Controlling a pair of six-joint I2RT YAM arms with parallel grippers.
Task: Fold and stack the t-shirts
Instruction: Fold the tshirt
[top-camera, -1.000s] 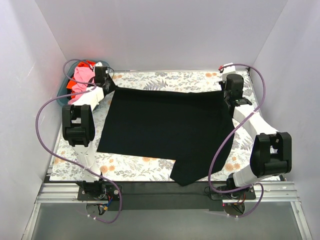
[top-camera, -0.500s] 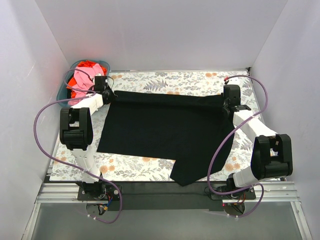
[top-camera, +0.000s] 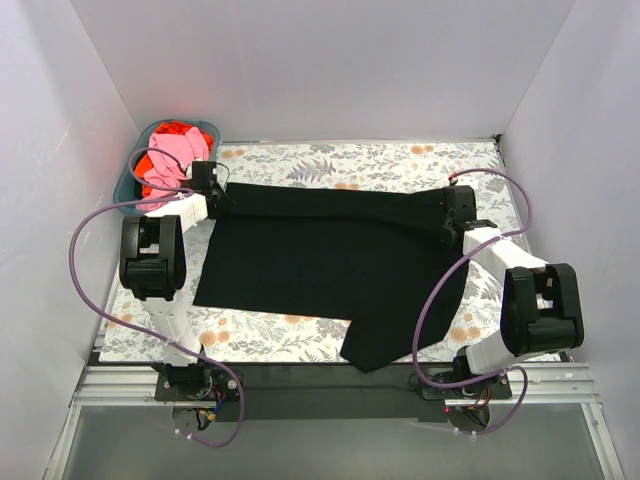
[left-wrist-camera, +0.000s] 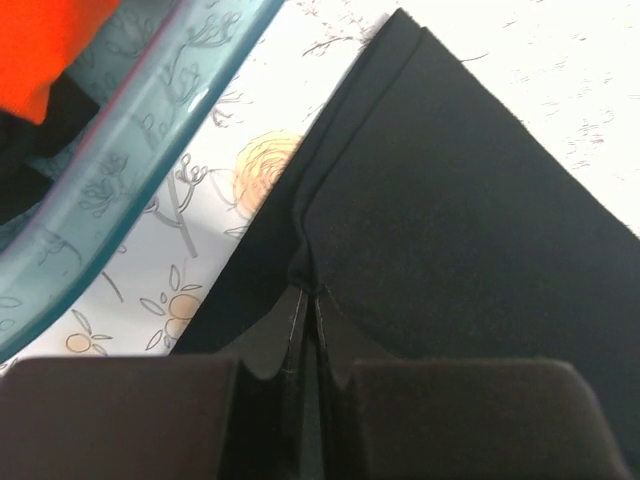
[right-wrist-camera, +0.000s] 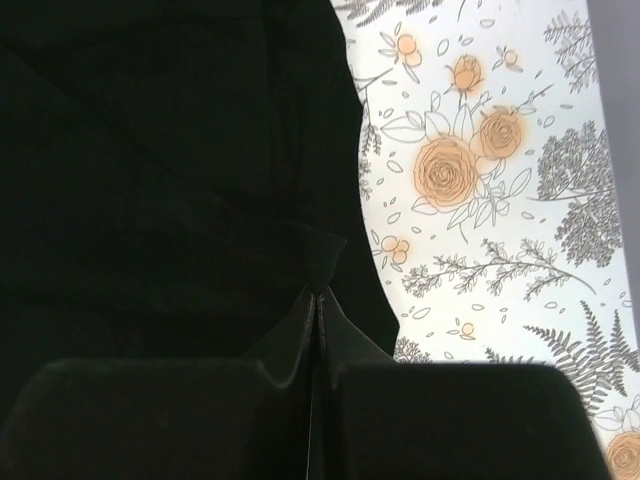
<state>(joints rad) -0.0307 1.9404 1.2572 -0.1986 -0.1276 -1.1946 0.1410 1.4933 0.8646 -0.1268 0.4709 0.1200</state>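
The large black t-shirt (top-camera: 330, 265) lies spread over the floral tablecloth, its far edge folded forward. My left gripper (top-camera: 214, 190) is shut on the shirt's far left corner; in the left wrist view the cloth (left-wrist-camera: 440, 200) is pinched between the closed fingertips (left-wrist-camera: 308, 295). My right gripper (top-camera: 452, 215) is shut on the far right corner; the right wrist view shows the cloth (right-wrist-camera: 160, 170) nipped at the tips (right-wrist-camera: 317, 295). A pink t-shirt (top-camera: 168, 158) and an orange-red one (top-camera: 172, 130) lie bunched in the teal basket.
The teal plastic basket (top-camera: 128, 178) stands at the far left corner, its rim close beside the left gripper in the left wrist view (left-wrist-camera: 130, 150). White walls enclose three sides. The shirt's near right corner hangs toward the table's front edge (top-camera: 380, 355).
Both grippers have moved toward the near side, dragging the shirt's far edge forward over itself. The basket, earlier partly covered by the left arm, now shows more fully.
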